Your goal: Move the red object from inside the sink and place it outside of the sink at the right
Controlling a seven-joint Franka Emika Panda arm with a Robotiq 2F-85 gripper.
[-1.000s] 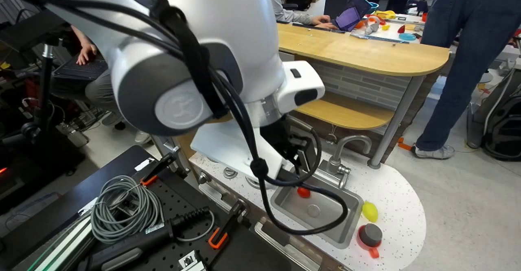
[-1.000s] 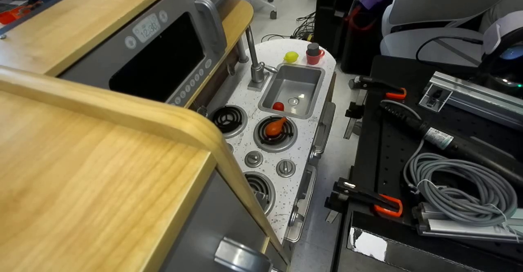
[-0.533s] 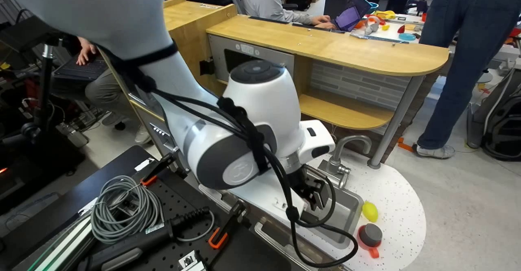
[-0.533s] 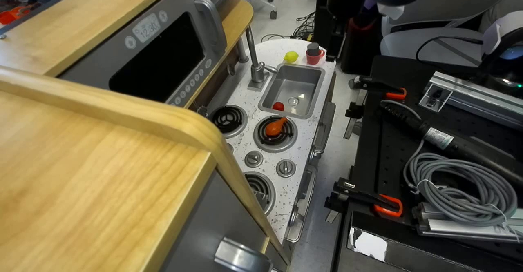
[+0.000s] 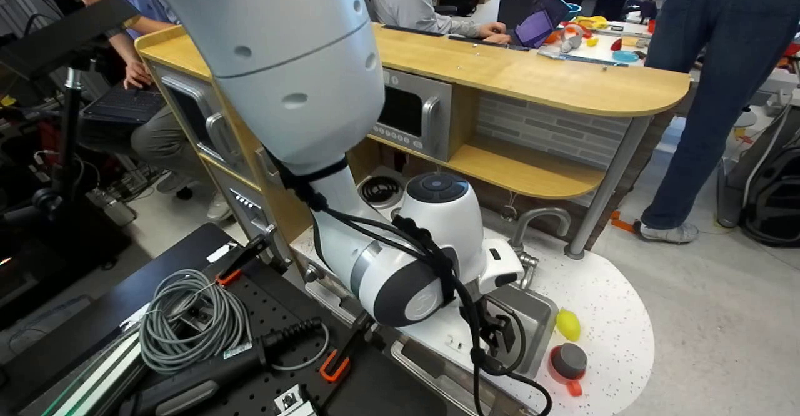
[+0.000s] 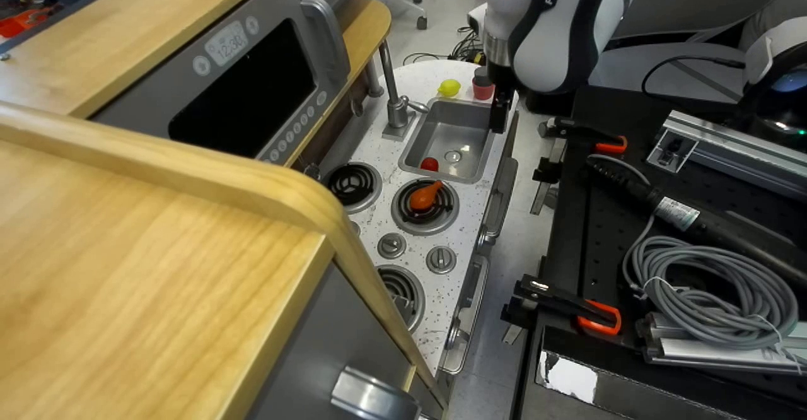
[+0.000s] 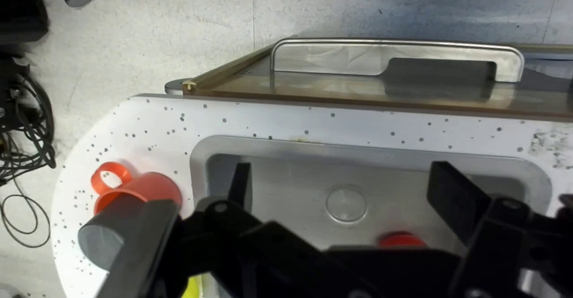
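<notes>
Spread under the tool, a white speckled countertop [image 7: 250,119], with a rounded end beyond one finger: likely the right-hand place meant. Overhead, bearing the tool, a white jointed robot arm [image 6: 551,54], bent low, presumably for reaching down. Below the tool, a rectangular grey metal sink [image 7: 358,155], apparently roomy enough for the spread fingers. Past the opposite finger, a black coil burner [image 6: 436,217]. The tool itself: a black two-fingered gripper [image 7: 342,181], parted wide and grasping nothing, turned lengthwise with the sink, probably for straddling the target. Past the rounded-end finger, a red handled mug [image 7: 161,190] with a dark grey cylinder [image 7: 105,235] in its mouth, and near it a yellow lemon-shaped object [image 6: 449,87]; best avoided when setting down. Last, the red rounded object [image 6: 429,164]: inside the sink, toward the burner-side finger but apart from it, so not yet lined up.

Plain in the wrist view alone: the spread of the fingers. In an exterior view, the gripper [image 6: 498,120] only edge-on, too narrow for reading a gap. Only there, an orange pear-shaped object [image 6: 424,197] on the burner. There too the red object, apparently uncovered; in the wrist view, partly behind the gripper; in an exterior view, lost behind the arm [image 5: 456,222]. Height of the fingers over the sink: about a hand's breadth above the rim.
</notes>
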